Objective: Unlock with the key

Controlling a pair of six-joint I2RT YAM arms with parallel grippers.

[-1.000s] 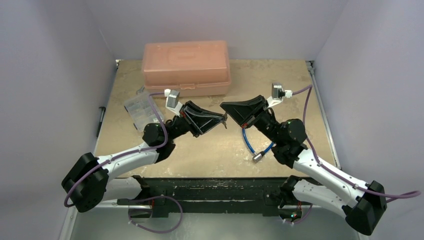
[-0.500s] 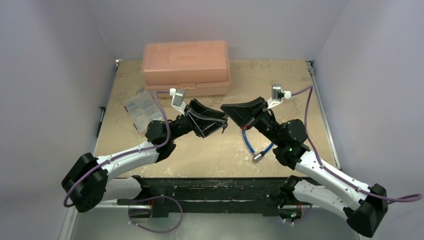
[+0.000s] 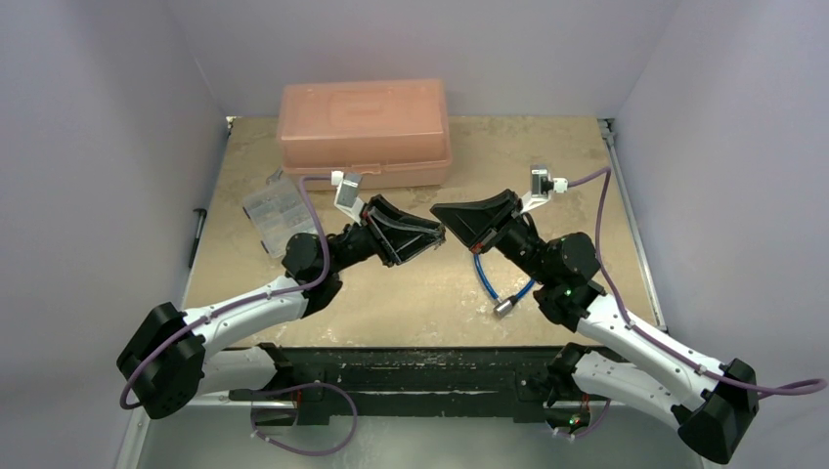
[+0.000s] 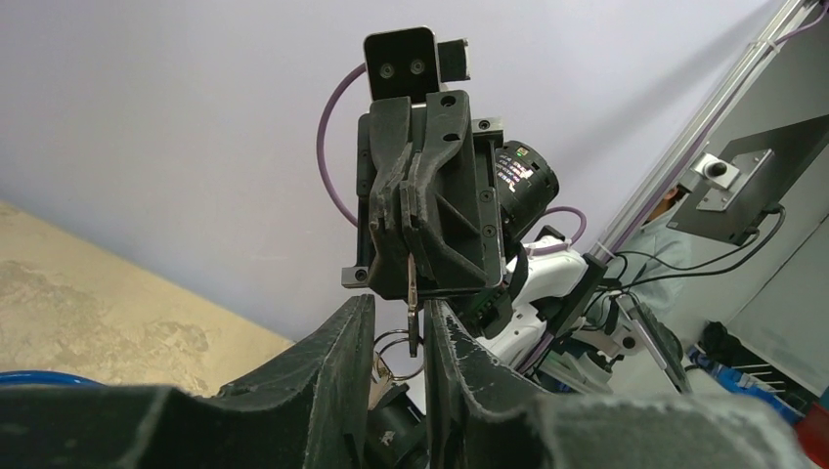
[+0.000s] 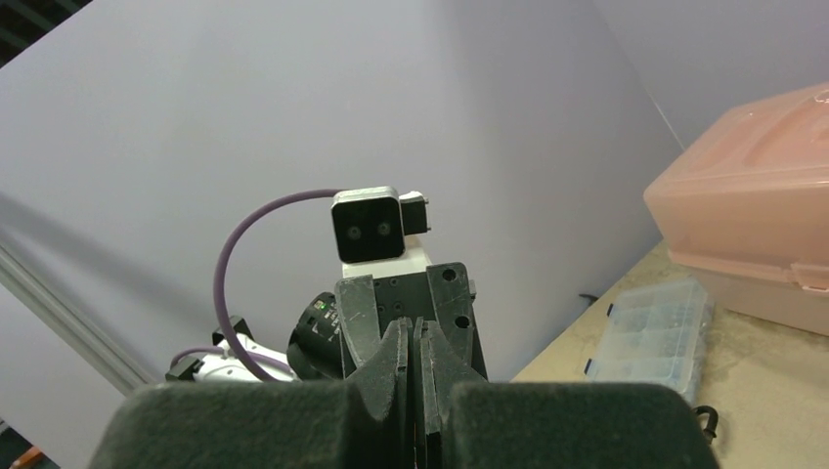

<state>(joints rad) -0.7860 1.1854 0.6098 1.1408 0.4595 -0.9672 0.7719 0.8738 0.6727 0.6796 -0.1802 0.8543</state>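
Your right fingers (image 4: 396, 225) are clenching the key (image 4: 414, 285) by its thin metal blade. They are holding it in the air over the counter (image 3: 547, 156), just in front of the box (image 3: 364, 132) on its near side, with the key hanging straight down. Your left fingers (image 4: 332, 381) are standing released, a little apart, meeting the right fingers tip to tip in front of the box. They are flanking the key's lower end and a wire ring (image 4: 389, 344) beside it, and whether either finger is touching the key is not clear.
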